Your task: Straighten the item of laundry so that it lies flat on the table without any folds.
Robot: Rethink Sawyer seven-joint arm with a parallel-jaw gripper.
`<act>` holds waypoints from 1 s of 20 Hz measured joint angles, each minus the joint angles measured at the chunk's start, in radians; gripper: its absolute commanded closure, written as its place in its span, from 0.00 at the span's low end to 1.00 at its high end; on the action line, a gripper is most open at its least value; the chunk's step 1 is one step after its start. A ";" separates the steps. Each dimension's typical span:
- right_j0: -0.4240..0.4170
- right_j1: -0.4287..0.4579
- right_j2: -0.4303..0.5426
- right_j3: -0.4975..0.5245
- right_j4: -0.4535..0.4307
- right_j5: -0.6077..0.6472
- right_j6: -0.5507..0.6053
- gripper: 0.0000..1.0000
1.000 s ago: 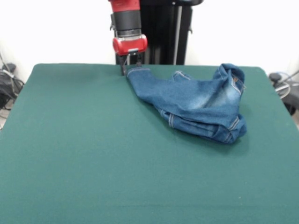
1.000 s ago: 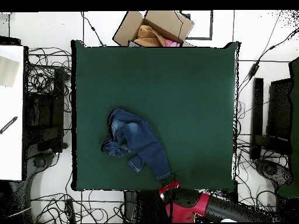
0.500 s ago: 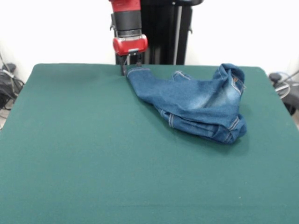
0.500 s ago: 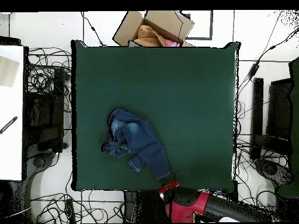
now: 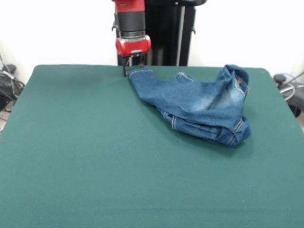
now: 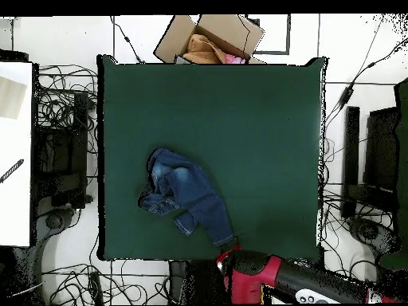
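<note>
— Green cloth covers the whole table (image 5: 85, 156); where are the jeans (image 5: 199, 107) on it?

— Toward the robot's edge. From the front, one leg stretches out to a hem right at the table's far edge, while the rest is bunched into a folded heap on the picture's right.

— And the claw (image 5: 133, 66)?

— It hangs at that hem, tips down beside the cloth. They are dark and small against the pedestal, so I cannot tell how far apart they are or whether they pinch the denim.

— Does the top view help?

— Yes, a little. The claw's two tips show past the red arm (image 6: 255, 275) there, apart. It also shows the jeans (image 6: 187, 198) lying slantwise, with the leg tip near the table's bottom edge, plus a cardboard box (image 6: 211, 38) with something in it beyond the opposite edge, and cables (image 6: 64, 96) on the floor at the sides.
</note>
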 measured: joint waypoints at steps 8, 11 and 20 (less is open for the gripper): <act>0.044 -0.017 -0.019 -0.029 0.053 0.001 0.000 0.00; 0.051 -0.020 -0.023 -0.036 0.064 0.001 0.000 0.00; 0.075 -0.029 -0.037 -0.050 0.086 0.001 0.000 0.00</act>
